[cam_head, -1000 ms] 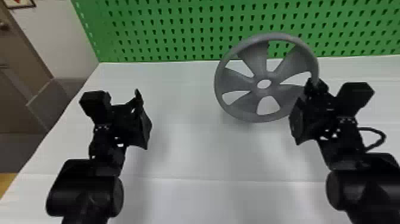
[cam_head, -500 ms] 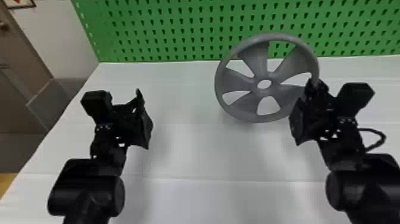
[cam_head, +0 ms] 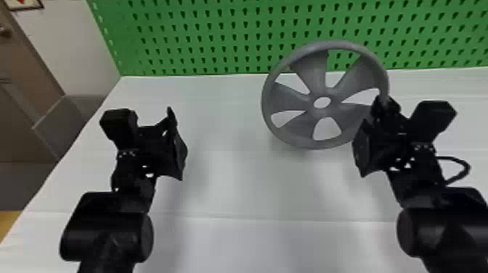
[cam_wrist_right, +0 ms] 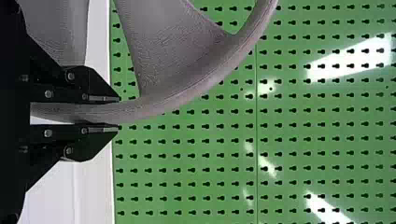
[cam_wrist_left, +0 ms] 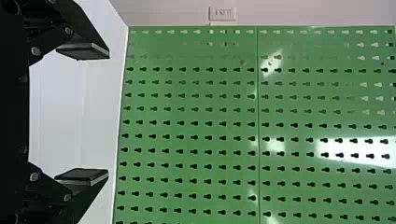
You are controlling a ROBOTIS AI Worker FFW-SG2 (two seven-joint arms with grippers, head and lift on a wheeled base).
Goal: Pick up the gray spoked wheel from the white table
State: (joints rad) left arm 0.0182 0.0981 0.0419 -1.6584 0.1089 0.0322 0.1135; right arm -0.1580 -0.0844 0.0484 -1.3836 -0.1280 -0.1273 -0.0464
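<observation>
While the right gripper (cam_head: 372,125) grips its rim, the gray spoked wheel (cam_head: 321,81) stands tilted over the far part of the white table (cam_head: 236,188), its face turned toward the head camera. Five broad spokes run from the rim to a hub with a round hole, and table and green pegboard (cam_head: 199,40) show through the openings. Whether the lower rim touches the table, I cannot tell.

Seen in the right wrist view, the right gripper (cam_wrist_right: 117,113) has its two fingers (cam_wrist_right: 86,144) drawn in narrow, one on each side of the rim, holding the wheel at the side toward the robot's right.

Over the left part of the table is the left gripper (cam_head: 176,139), well apart from the wheel. Its fingers (cam_wrist_left: 84,50) are spread wide, with nothing between them.

The pegboard rises behind the table's far edge, patterned with rows of keyhole slots. Beyond the table's left edge are a brown door (cam_head: 18,134) and a pale wall (cam_head: 51,43). Beside the right arm, a black cable (cam_head: 466,168) curves out in a loop.
</observation>
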